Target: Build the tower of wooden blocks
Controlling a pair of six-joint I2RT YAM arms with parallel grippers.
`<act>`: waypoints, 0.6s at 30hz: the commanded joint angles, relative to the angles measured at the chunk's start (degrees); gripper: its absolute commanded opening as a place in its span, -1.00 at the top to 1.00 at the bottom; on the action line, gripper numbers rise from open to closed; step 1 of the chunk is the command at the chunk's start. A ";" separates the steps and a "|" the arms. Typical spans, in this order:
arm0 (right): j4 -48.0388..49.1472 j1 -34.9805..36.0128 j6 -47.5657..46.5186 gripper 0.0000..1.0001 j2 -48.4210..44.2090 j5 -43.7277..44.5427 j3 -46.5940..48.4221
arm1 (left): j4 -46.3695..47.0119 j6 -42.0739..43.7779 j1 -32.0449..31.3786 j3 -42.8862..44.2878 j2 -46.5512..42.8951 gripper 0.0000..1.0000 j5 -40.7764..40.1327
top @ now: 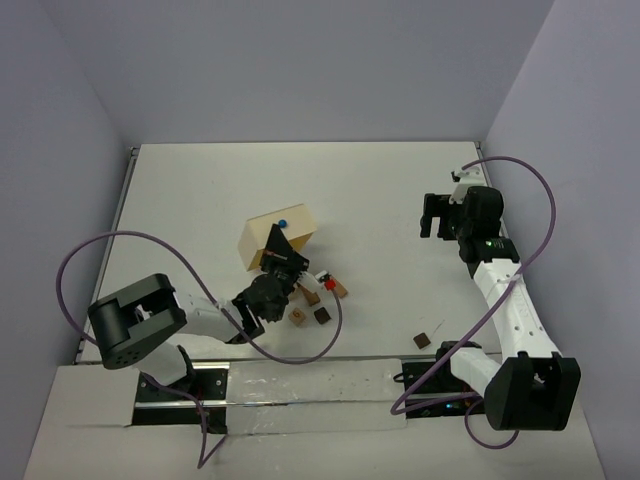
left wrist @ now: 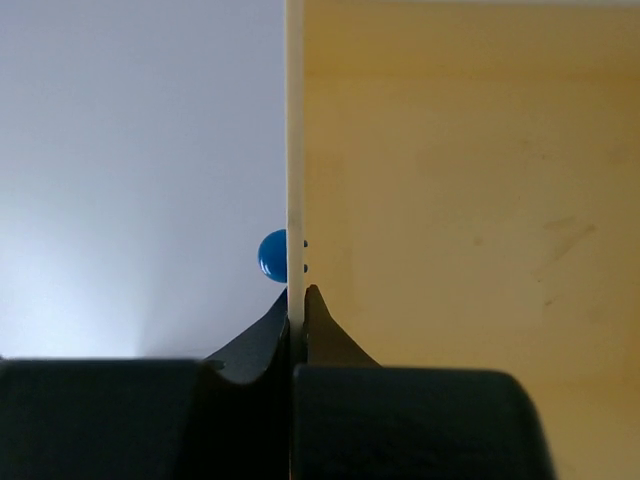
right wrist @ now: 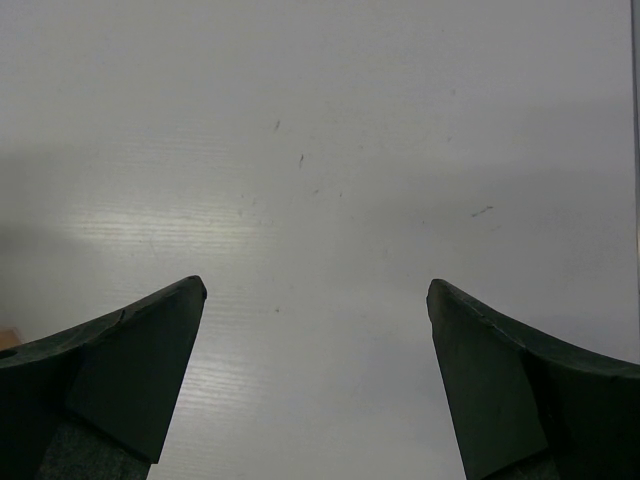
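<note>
My left gripper [left wrist: 298,293] is pinched narrow on a thin pale edge of the box [top: 258,243], fingertips flat against either face. A blue knob [left wrist: 270,255] sits just left of that edge, and a broad tan face fills everything to its right, where the box is hollow and empty. From above, the box stands left of the table's [top: 380,190] middle. The blocks [top: 311,305] lie loose just near and right of it, close by my left wrist. One dark block [top: 422,340] lies well apart, toward the near edge and the right arm's base. My right gripper [right wrist: 316,286] hangs with jaws spread wide and nothing between them, over bare table by the right edge. The far half of the table, and the stretch between box and right gripper, lie open.
</note>
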 commanded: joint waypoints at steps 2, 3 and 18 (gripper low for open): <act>1.23 -0.36 0.20 -0.99 -0.08 0.85 0.73 | 41.11 17.78 -1.94 4.70 2.40 1.00 -1.68; 1.23 -0.36 0.20 -0.99 -0.01 0.84 0.68 | 41.11 17.91 -1.81 4.75 2.37 0.99 -1.66; 0.97 -0.36 0.41 -0.99 -0.21 -0.82 0.81 | -84.54 -74.46 28.05 58.05 -2.97 1.00 -1.49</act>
